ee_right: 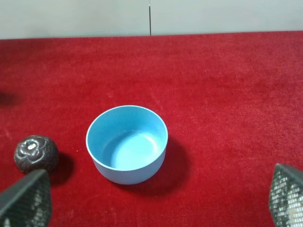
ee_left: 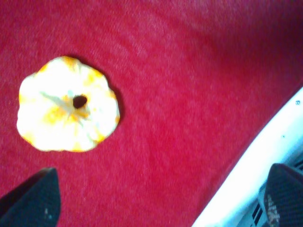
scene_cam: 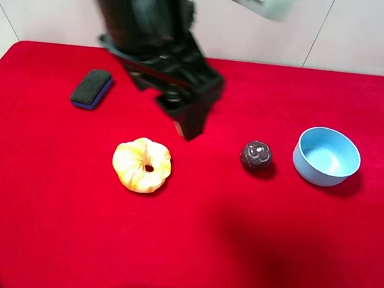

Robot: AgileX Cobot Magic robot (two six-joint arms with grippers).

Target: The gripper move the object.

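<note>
The object, a small dark ball (scene_cam: 256,155) with a pale flower mark on top, sits on the red cloth just left of a blue bowl (scene_cam: 326,155). It also shows in the right wrist view (ee_right: 35,153). My left gripper (scene_cam: 191,125) hangs above the cloth, behind and to the right of the orange pumpkin (scene_cam: 142,164), well left of the ball. In the left wrist view the left gripper (ee_left: 158,203) is open and empty, with the pumpkin (ee_left: 66,110) ahead of it. My right gripper (ee_right: 156,203) is open and empty, facing the bowl (ee_right: 127,142). It does not show in the exterior view.
A flat black-and-blue eraser block (scene_cam: 92,88) lies at the back left. The red cloth (scene_cam: 48,225) covers the whole table. A pale wall runs behind its far edge. A white strip (ee_left: 246,189) crosses a corner of the left wrist view.
</note>
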